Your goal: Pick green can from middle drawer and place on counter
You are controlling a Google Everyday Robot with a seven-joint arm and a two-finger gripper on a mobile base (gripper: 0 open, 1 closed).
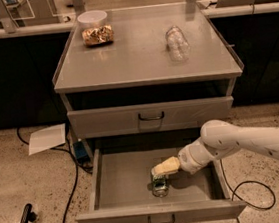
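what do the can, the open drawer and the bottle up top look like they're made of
The can looks like metal: green printed sides, pale shiny top. The gripper hangs right over it, within the drawer. The drawer looks like grey sheet metal, matte, with folded walls. The bottle on the counter is probably clear plastic: see-through and crinkled.
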